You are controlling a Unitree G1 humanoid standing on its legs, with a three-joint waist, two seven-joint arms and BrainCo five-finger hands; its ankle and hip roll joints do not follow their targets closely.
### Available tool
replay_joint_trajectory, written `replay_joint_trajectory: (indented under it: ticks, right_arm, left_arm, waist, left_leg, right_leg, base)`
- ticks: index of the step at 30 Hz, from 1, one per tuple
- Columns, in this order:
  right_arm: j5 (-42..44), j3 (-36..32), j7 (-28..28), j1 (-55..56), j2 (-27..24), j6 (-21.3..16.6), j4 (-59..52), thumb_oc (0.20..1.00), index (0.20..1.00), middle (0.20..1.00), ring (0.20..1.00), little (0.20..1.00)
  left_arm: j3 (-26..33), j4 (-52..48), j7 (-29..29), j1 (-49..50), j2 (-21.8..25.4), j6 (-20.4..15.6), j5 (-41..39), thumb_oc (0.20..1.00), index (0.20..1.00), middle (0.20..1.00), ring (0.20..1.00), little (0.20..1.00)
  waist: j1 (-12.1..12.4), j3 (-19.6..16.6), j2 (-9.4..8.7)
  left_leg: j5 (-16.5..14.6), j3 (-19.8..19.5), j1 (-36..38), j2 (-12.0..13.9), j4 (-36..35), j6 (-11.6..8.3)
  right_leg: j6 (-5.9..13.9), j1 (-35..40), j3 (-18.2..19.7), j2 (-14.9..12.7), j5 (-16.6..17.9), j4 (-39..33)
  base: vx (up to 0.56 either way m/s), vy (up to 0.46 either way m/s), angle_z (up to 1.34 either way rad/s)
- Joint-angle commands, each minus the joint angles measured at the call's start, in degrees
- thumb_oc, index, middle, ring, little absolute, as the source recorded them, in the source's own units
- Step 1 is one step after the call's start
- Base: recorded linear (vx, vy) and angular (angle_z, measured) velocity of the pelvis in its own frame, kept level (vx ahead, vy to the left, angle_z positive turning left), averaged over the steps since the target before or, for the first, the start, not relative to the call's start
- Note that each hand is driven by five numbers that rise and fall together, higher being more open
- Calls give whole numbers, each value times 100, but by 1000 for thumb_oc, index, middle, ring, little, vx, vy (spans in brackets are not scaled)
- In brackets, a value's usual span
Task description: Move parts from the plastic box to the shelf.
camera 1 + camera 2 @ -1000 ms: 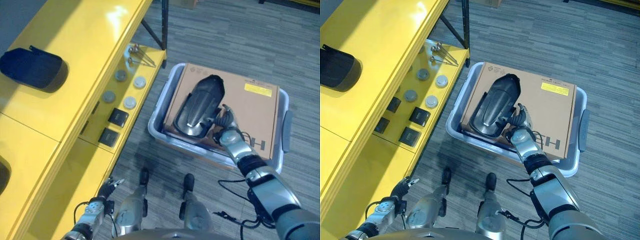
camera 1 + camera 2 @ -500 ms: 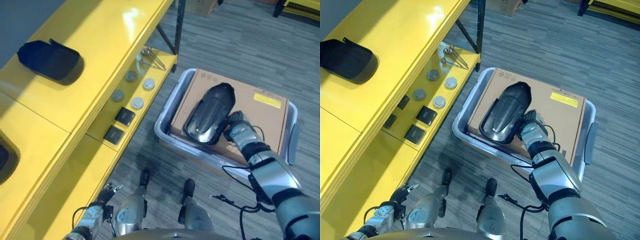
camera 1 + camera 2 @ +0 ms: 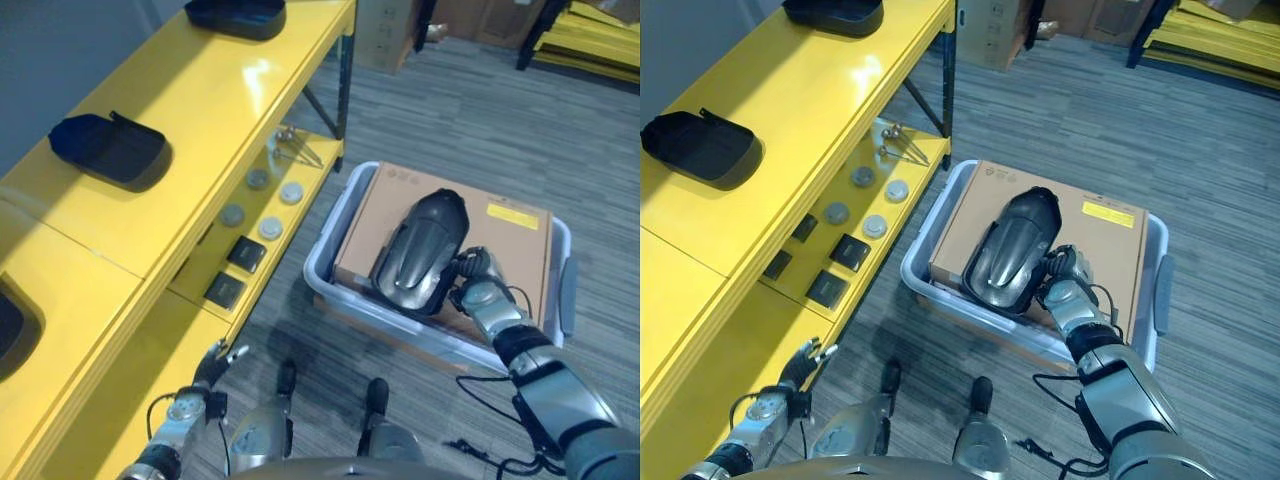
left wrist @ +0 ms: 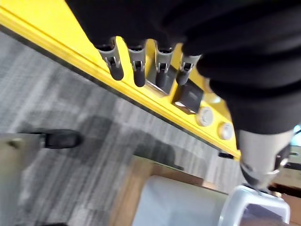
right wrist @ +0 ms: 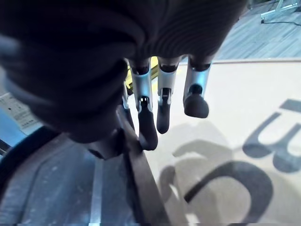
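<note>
A grey plastic box (image 3: 322,240) stands on a cardboard box beside the yellow shelf (image 3: 200,110). A flat cardboard carton (image 3: 500,235) lies in it, and a dark curved shell part (image 3: 420,250) rests on top. My right hand (image 3: 478,295) is at the shell's near right edge. Its fingers (image 5: 146,127) curl over the rim onto the carton (image 5: 235,117), with the thumb on the shell (image 5: 61,188) side. My left hand (image 3: 207,372) hangs low by the shelf's front with its fingers (image 4: 136,70) straight and nothing in them.
Black tray-like parts (image 3: 110,150) sit on the shelf's top board, another (image 3: 235,15) at its far end. The lower board holds round discs (image 3: 260,228), black square blocks (image 3: 245,253) and bolts (image 3: 295,145). Open carpet lies beyond the box.
The whole picture has shifted as the camera moved, bringing more of the shelf's far end into view. My right hand stays on the shell's edge. The left hand hangs much as before.
</note>
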Motion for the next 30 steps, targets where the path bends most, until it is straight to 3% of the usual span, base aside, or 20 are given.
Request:
replay_joint_trajectory:
  ticks: [1,9,14,22,30]
  right_arm:
    - [-1021,-338,-349,284,-555,-387,-848,200,200,200,200,200]
    - [-2076,-721,-491,738,-1100,-731,-2048,200,200,200,200,200]
    - [-2972,-710,-274,404,-1443,-814,-2907,200,200,200,200,200]
    - [-3399,-293,131,-379,-1689,-1009,-3335,200,200,200,200,200]
    - [-3138,76,151,-931,-1431,-1220,-3291,200,200,200,200,200]
  left_arm:
    - [-79,-760,300,-395,389,206,10,1000,1000,1000,1000,1000]
    - [-141,-2578,17,-848,817,900,157,1000,1000,1000,1000,1000]
    - [-322,-3373,-467,-1482,853,1353,-304,1000,1000,1000,1000,1000]
    - [-647,-3777,-627,-2135,568,1845,-1030,1000,1000,1000,1000,1000]
    - [-962,-3705,-625,-2619,336,2084,-765,1000,1000,1000,1000,1000]
  waist:
    - [-46,-308,-342]
    - [-192,-639,-495]
    - [-356,-784,-579]
    - [-520,-931,-640]
    - [-593,-1011,-640]
  left_leg:
    - [-416,457,354,27,1,1]
    - [-477,647,667,118,1,43]
    - [-546,733,874,156,27,72]
    - [-627,807,1030,196,33,79]
    - [-665,841,1076,222,3,63]
  right_leg:
    - [142,209,125,-174,-150,-29]
    - [137,456,155,-101,-188,-29]
    - [135,606,267,-26,-231,-29]
    - [130,685,403,62,-290,-29]
    - [148,691,444,95,-334,-29]
  base:
    - [14,-63,-9]
    - [-4,-65,-11]
    - [-33,-49,-10]
    - [-20,-16,-12]
    - [-9,-2,-2]
